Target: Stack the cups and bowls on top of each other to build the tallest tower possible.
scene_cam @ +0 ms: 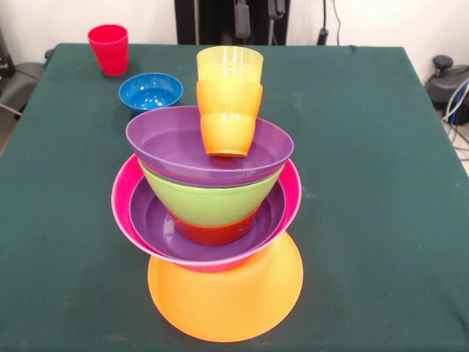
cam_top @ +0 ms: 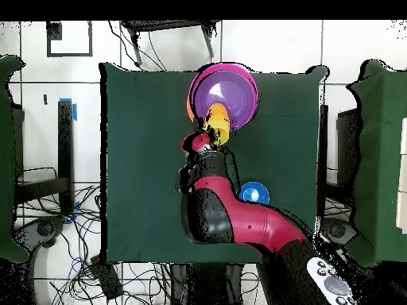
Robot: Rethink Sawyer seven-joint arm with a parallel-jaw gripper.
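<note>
From the front we see the tower standing on the green table, near its front edge: a large orange bowl turned upside down gives a broad footing, and on it sit a hot pink bowl, a purple bowl, a small red-orange bowl, a lime green bowl and a second purple bowl, each upright and nested in the one below. In that top bowl stands an orange cup with a pale yellow cup set into it, which we judge adds height. A red cup and a blue bowl remain apart at the far left of the table, both empty, so the pile looks nearly done. Of the arm, only the gripper's fingers show here, at the top edge. From overhead, the red and black arm reaches from the base up toward the tower, with its gripper close beside the cups; we cannot tell whether it is spread or closed, or holding anything. The blue bowl lies just beside the arm, and the red cup is hidden from this view.
</note>
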